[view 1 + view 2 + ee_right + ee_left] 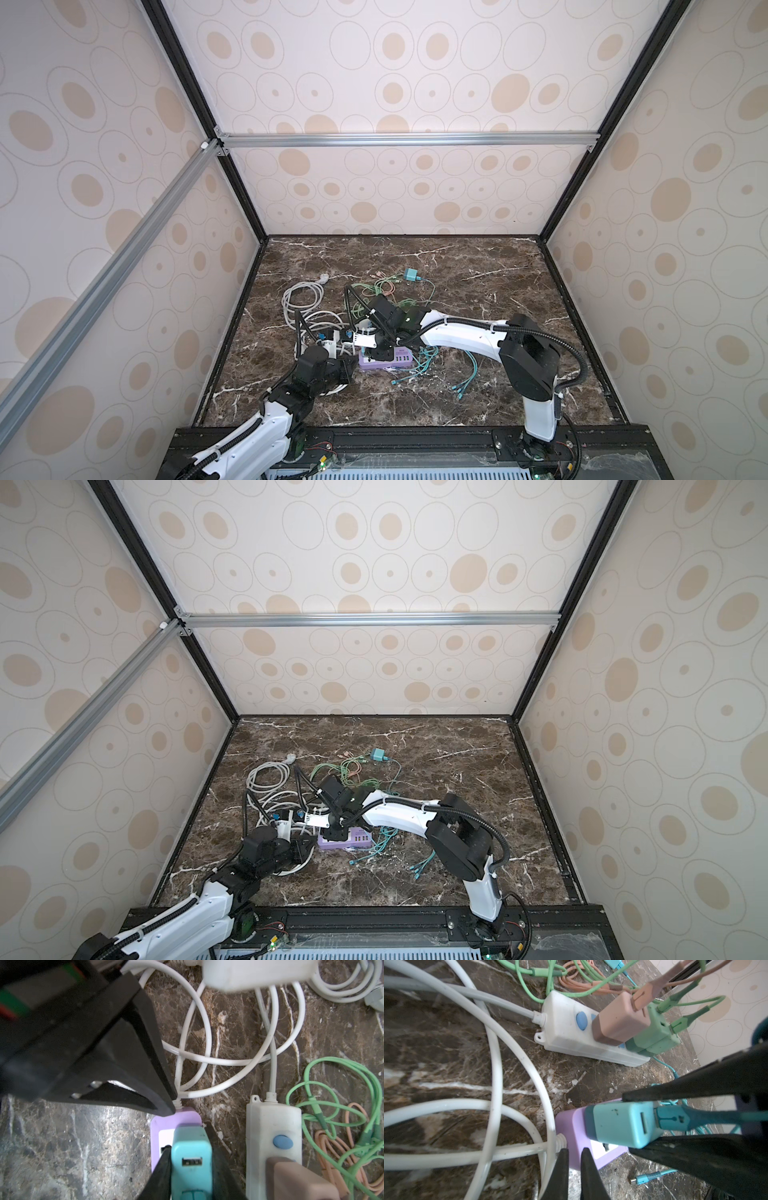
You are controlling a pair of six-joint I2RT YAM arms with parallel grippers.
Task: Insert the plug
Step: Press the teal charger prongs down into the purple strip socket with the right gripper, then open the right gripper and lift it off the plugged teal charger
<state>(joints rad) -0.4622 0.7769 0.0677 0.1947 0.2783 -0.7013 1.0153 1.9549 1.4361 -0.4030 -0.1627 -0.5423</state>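
The plug [623, 1124] is a teal USB charger block with a teal cable in one of its ports. My right gripper [189, 1139] is opening around it, one finger on each side. It sits on the white socket face of the purple power strip [571, 1126], and its prongs are hidden. My left gripper [574, 1150] is shut, its tips against the strip's end beside the white cable boot. In both top views the right gripper [380, 353] covers the plug above the purple strip [351, 840].
A white power strip [571, 1030] lies beside the purple one, holding a pink-brown adapter [620, 1020] and a green adapter [654, 1036]. White cable loops [301, 299] sprawl to the left. Green and orange cables and another teal adapter [411, 274] lie farther back, and teal cables [428, 361] trail right.
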